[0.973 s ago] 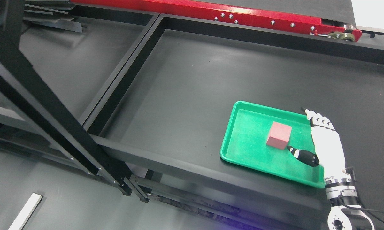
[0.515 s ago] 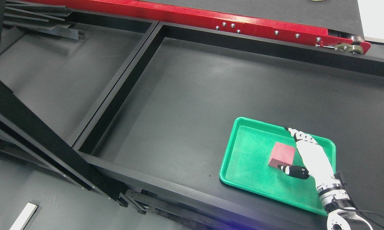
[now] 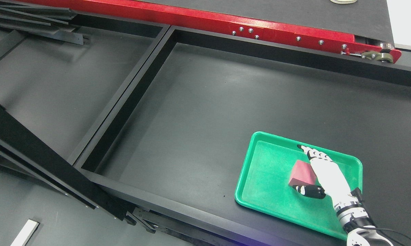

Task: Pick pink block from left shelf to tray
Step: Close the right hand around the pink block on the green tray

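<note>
The green tray (image 3: 260, 177) is a shallow rounded-corner rectangle of matte plastic with a raised rim and a faintly grainy floor; it lies on the dark shelf surface (image 3: 209, 112), a flat, dull black sheet bounded by black metal frame rails. The pink block (image 3: 301, 172) — a small cube with flat faces and crisp edges — sits inside the tray, right of the tray's middle. The right robot hand (image 3: 320, 176), white-shelled with black fingertips and a ringed metal wrist, comes in from beyond the tray's near right corner and lies over the tray's right half. Its fingers (image 3: 311, 155) stretch out straight along the block's right side, pointing toward the tray's far rim, while the black-tipped thumb (image 3: 308, 191) reaches across in front of the block's near face. The hand is spread rather than curled, beside the block; whether it touches the block cannot be told. Beyond the tray's far side runs a glossy red beam (image 3: 260, 29) studded with bolts, and well left of the tray a thick black post (image 3: 48, 167) slants across the shelf frame
</note>
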